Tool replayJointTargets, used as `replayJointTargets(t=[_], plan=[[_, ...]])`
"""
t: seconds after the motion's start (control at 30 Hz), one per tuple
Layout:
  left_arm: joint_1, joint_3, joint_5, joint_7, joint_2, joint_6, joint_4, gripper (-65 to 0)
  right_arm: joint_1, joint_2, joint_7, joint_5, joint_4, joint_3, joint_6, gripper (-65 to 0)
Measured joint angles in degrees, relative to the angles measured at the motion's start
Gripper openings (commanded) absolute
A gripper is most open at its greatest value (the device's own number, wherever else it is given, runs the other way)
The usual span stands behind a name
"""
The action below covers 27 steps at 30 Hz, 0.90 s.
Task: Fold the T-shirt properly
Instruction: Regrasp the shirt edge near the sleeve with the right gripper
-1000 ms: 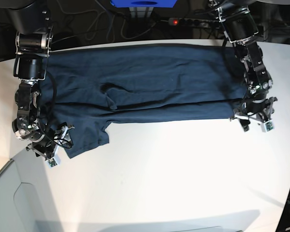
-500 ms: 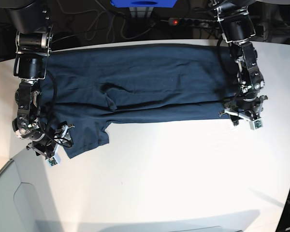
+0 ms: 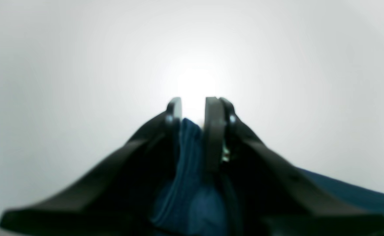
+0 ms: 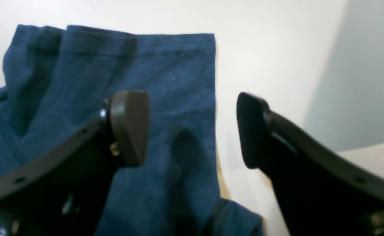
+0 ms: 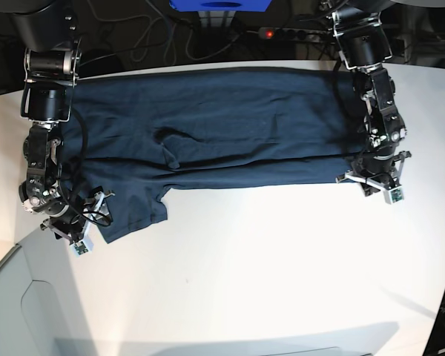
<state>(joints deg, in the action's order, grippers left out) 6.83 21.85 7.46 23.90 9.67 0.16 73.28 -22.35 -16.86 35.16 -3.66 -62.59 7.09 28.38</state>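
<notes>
Left wrist: L hand (image 3: 193, 108) pinches ribbed navy T-shirt (image 3: 187, 170) fold.

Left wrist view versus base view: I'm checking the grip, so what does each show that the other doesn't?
Only the left wrist view shows a bunched ridge of the T-shirt sitting between the narrowly spaced jaws of the left claw.

Only the base view shows the whole shirt spread across the white table, one sleeve sticking out near the right claw, and a power strip behind.

Both show the left claw at the shirt's edge, over white table.
</notes>
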Motion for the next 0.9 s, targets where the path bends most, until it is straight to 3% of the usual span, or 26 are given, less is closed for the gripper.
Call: replayJointTargets(t=[0.7,0.9], plan=[[-0.35,0.00,-0.02,0.39,-1.07,0.00,0.52,-53.2,-0.11,0.02,0.00,0.02,0.00,0.00,0.00,-25.4],[-2.34,0.07,-0.42,0.39,-1.92,0.26,4.13,-45.0,-0.15,0.02,0.02,-0.20,0.00,0.00,0.00,-25.4]])
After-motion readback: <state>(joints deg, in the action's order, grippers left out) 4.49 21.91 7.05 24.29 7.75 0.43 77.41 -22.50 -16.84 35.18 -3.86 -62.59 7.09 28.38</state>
